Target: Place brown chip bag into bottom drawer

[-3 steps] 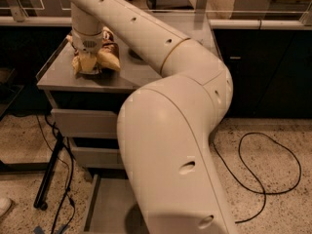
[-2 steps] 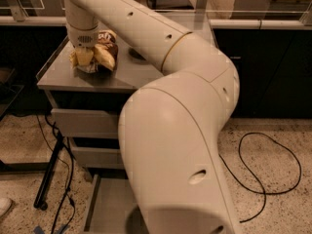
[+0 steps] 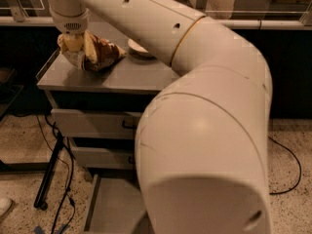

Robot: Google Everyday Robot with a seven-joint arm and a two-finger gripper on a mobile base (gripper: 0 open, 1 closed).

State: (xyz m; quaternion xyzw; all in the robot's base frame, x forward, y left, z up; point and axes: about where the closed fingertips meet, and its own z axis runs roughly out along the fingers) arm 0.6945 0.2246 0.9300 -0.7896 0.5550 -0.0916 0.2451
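Since most of the view is filled by it, arm (image 3: 204, 130): cream, bent at a wide elbow, stretched from lower right to upper left.
cabinet (image 3: 83, 123): grey, two upper drawers shut beneath its flat surface (image 3: 126, 77).
bottom drawer (image 3: 114, 206): pulled open near the floor, partly hidden by the arm.
brown chip bag (image 3: 100, 55): over the surface's front left part, well above the bottom drawer.
gripper (image 3: 73, 45): lifting the bag by its left end, fingers (image 3: 74, 39) closed on it.
bowl (image 3: 138, 48): white, just beside the bag, half hidden.
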